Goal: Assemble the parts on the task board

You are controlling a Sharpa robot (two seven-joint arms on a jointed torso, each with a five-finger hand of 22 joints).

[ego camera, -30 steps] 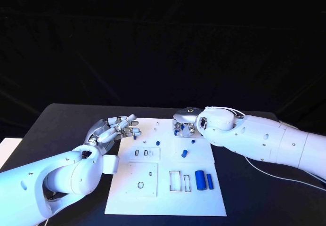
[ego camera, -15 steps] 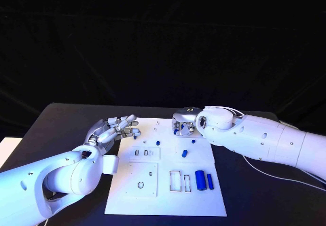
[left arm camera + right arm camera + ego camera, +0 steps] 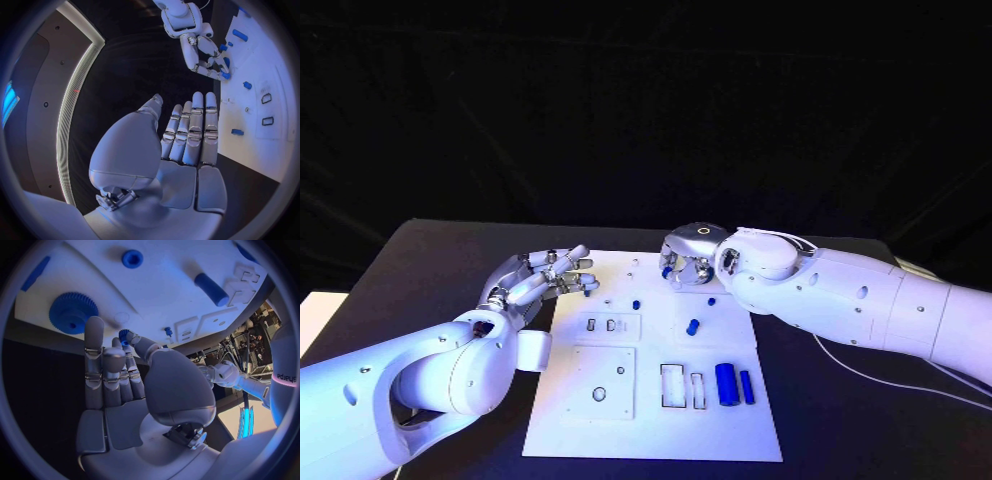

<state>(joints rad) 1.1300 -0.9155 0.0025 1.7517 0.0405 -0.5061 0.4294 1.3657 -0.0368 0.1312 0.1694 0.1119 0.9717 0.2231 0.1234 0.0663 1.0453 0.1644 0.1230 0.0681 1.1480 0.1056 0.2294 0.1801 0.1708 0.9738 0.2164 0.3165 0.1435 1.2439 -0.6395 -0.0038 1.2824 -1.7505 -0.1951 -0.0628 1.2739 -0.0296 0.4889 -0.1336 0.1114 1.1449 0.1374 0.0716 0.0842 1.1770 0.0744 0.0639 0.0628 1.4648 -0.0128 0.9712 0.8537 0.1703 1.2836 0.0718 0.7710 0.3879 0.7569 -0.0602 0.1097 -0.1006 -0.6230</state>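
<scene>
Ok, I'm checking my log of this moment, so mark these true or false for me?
1. The left silver hand holds a blue part. False: it holds nothing, its fingers apart, beside the left edge of the white task board.
2. A thick blue cylinder and a thin blue peg lie side by side on the board's near right part. True.
3. The right silver hand is at the board's far edge. True.
4. The large blue gear lies off the board on the black table. False: it sits on the board.
5. The right hand pinches a small blue piece. True, by the right wrist view.
</scene>
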